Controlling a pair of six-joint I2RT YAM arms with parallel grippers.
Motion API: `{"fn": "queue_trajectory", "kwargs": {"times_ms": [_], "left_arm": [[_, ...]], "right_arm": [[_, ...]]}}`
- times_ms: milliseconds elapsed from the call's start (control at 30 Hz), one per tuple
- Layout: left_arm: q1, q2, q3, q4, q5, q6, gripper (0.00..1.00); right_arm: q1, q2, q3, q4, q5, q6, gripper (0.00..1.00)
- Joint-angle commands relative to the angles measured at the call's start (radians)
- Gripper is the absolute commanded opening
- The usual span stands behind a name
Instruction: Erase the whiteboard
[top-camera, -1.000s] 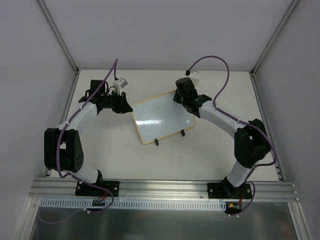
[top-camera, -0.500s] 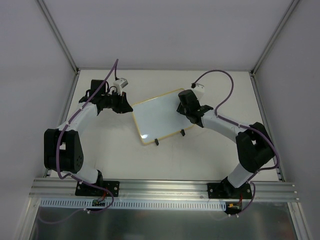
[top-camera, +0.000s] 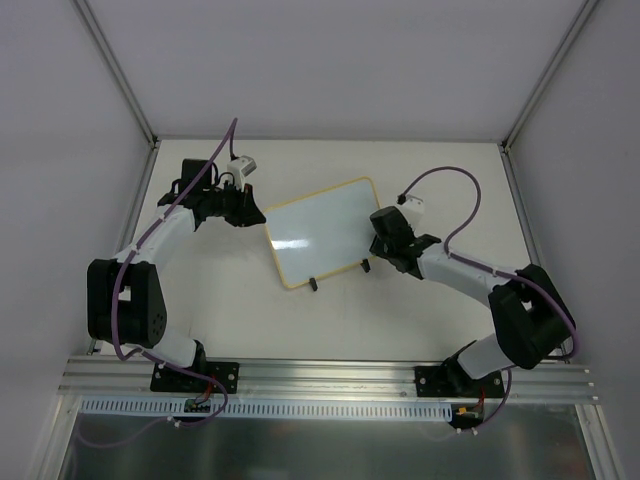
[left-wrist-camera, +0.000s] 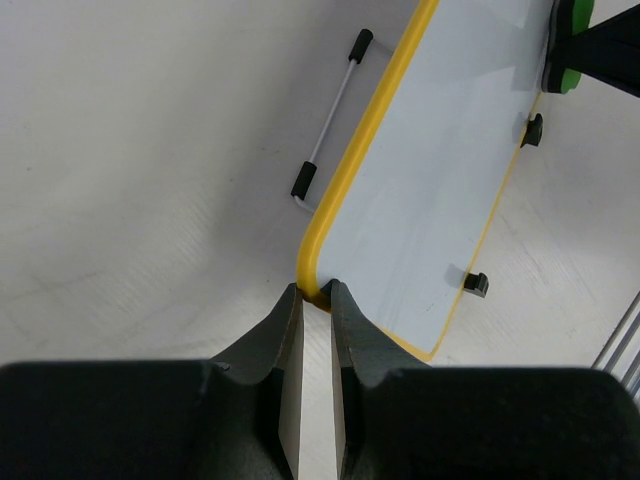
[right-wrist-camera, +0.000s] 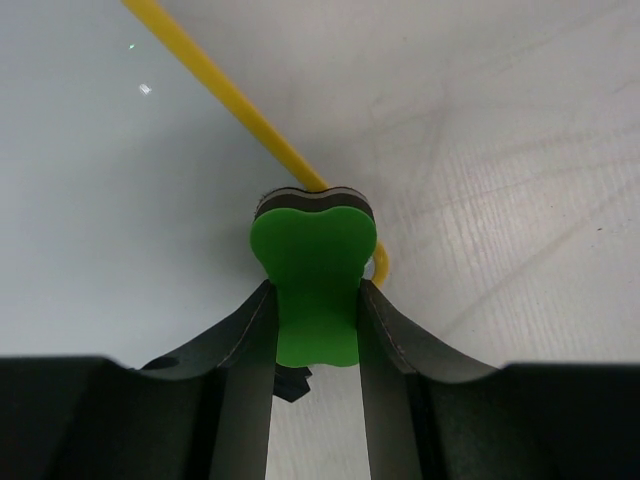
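The whiteboard (top-camera: 320, 230) stands tilted on the table (top-camera: 430, 170), mid-workspace, with its long axis running roughly 8 to 2 o'clock in the top view and two black feet (top-camera: 313, 284) on its near long edge. My left gripper (top-camera: 252, 212) sits at the board's 9 o'clock corner. The fingers are pressed nearly together, and the tips appear to nip the rounded yellow frame corner, which I read as a steadying hold. My right gripper (top-camera: 378, 238) is at the opposite end, by the 4 o'clock corner, pinching the green eraser (right-wrist-camera: 312, 262) with its dark felt face down. The relation that matters: the eraser sits right on the frame at that corner, and the white face spreads from it toward 10 o'clock, along the long axis and toward my left fingers. The right arm is the wiping arm and is already at the board, so any next stroke would run inward from the frame. The right wrist view shows the eraser overlapping the yellow edge, which the top view hides under the wrist. The left wrist view shows a thin white rod with black ends (left-wrist-camera: 330, 112) lying on the table just beside the far long edge, which I cannot make out from above. No view shows any writing on the face, so the job looks close to done.
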Motion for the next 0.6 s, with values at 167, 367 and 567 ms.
{"fn": "queue_trajectory", "kwargs": {"times_ms": [167, 367, 567], "left_arm": [[-0.020, 0.016, -0.010, -0.069, -0.085, 0.067, 0.00], [-0.020, 0.016, -0.001, -0.069, -0.087, 0.056, 0.00], [-0.020, 0.010, 0.010, -0.070, -0.098, 0.041, 0.07]], "right_arm": [[-0.032, -0.189, 0.008, -0.076, 0.087, -0.181, 0.00], [-0.213, -0.238, -0.032, -0.146, 0.052, -0.178, 0.02], [-0.402, -0.140, -0.006, -0.169, -0.064, -0.141, 0.09]]}}
